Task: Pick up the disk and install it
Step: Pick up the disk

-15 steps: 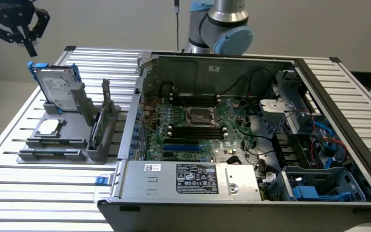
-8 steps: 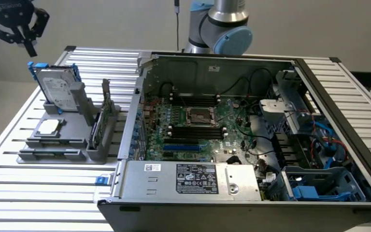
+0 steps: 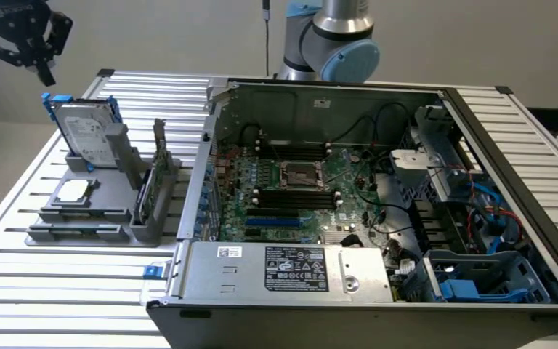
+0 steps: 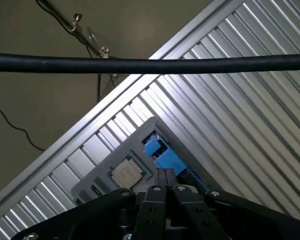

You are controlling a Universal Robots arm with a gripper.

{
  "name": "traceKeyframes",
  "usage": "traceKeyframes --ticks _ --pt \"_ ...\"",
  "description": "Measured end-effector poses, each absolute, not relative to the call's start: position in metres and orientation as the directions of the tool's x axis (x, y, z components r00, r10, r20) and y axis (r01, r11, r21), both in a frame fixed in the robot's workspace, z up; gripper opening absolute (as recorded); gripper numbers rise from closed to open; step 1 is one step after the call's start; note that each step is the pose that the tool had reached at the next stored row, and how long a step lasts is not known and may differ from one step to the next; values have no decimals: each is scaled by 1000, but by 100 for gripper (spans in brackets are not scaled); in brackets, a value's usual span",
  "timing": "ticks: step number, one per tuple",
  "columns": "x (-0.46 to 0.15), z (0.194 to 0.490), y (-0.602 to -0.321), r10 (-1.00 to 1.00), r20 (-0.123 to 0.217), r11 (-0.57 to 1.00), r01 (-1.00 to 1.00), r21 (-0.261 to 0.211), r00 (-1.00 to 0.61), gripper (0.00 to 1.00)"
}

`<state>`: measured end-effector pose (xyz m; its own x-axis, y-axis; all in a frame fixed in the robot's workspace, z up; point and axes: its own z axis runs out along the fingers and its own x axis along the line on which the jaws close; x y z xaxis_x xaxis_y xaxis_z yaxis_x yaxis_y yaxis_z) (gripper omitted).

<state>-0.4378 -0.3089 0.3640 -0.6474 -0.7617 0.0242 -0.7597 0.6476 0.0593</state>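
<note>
— Where is the silver-grey hard drive [image 3: 87,134] in its blue plastic frame?
— We see it upright in the grey plastic stand [image 3: 75,236]. Our black gripper [image 4: 165,172] hangs above that stand, fingers [image 4: 161,178] together, seemingly empty.

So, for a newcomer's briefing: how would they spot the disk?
Exterior view's left of the open computer case, a grey holder sits on the slatted table. The disk stands on edge at its far end: silver, white label, blue frame, unlike the flat square chip.
</note>
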Motion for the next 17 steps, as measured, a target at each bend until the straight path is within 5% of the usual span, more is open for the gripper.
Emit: traceKeyframes --ticks 17 --pt "-438 364 -308 -921 24 390 -919 59 -389 11"
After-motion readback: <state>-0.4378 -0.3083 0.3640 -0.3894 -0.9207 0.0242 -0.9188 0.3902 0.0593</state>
